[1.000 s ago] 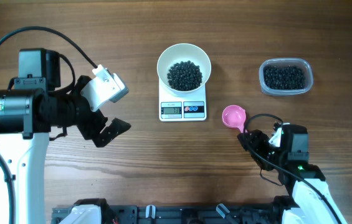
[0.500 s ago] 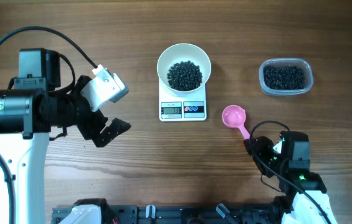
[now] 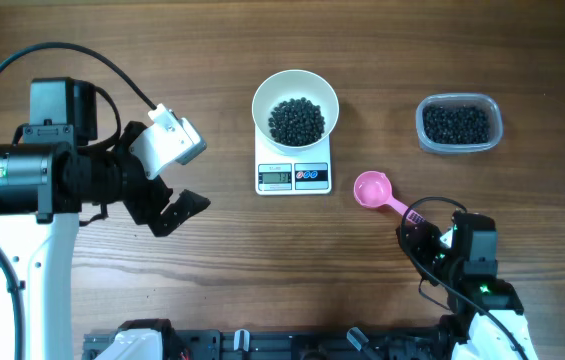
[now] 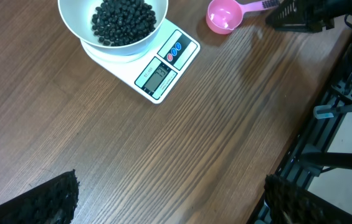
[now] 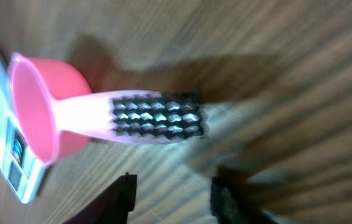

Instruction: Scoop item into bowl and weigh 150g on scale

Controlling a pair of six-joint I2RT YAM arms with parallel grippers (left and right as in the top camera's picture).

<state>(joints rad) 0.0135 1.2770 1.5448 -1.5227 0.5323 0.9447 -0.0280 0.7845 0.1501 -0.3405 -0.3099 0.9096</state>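
Observation:
The white bowl (image 3: 295, 104) sits on the white scale (image 3: 307, 160) and holds a heap of small black beads (image 3: 296, 120). A pink scoop (image 3: 372, 189) lies empty on the table right of the scale, its studded handle (image 5: 157, 116) pointing toward my right gripper (image 3: 413, 226). That gripper (image 5: 172, 196) is open just short of the handle's end, with nothing between its fingers. My left gripper (image 3: 169, 207) hovers wide open over bare wood far to the left. In the left wrist view the bowl (image 4: 76, 25), scale (image 4: 163, 71) and scoop (image 4: 220, 15) lie along the top.
A clear plastic tub (image 3: 459, 123) with more black beads stands at the back right. The table's front edge and a black rail (image 4: 325, 112) run close to both arms.
My right gripper has drawn back toward the front edge, its jaws narrowing a little. The scoop's handle has swung rightward, and the scoop lies free on the table. The left arm has not moved.

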